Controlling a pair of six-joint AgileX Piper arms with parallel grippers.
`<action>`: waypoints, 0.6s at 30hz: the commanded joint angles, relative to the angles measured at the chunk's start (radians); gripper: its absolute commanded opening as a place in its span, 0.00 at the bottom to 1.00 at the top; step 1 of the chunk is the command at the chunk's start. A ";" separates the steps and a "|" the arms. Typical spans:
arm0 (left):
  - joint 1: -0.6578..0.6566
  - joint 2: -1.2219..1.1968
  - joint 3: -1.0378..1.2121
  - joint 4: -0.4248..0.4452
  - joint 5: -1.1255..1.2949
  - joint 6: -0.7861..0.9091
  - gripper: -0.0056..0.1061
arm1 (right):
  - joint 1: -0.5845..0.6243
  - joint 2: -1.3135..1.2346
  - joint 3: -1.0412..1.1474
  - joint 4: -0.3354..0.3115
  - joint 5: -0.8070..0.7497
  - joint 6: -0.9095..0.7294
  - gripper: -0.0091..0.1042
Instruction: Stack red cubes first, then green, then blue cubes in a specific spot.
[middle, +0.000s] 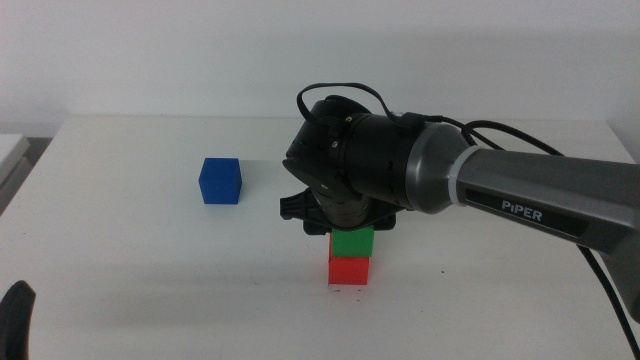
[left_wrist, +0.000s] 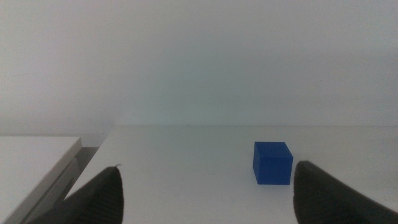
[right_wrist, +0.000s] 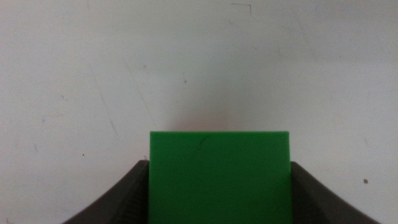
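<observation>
Green cube (middle: 352, 241) is sitting on the red cube (middle: 348, 270), clamped in the right tool (middle: 345, 228), leaving 1 blue cube (middle: 220, 181) waiting on the tabletop (middle: 130, 250) (left tool (left_wrist: 205, 193) idling, jaws apart).

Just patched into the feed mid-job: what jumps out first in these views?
The right gripper at mid-table, jaws against the sides of the green cube, which sits on the red cube. The blue cube stands alone to their left. The left gripper waits open at the near-left edge.
</observation>
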 joint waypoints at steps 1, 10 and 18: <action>0.003 -0.003 0.001 -0.005 -0.013 -0.009 0.89 | 0.001 0.003 0.005 0.022 0.011 0.002 0.12; 0.003 -0.003 0.001 -0.005 -0.013 -0.009 0.89 | 0.001 0.006 0.005 0.039 0.017 0.002 0.17; 0.003 -0.003 0.001 -0.005 -0.013 -0.009 0.89 | 0.001 -0.001 0.005 0.040 0.018 0.002 0.79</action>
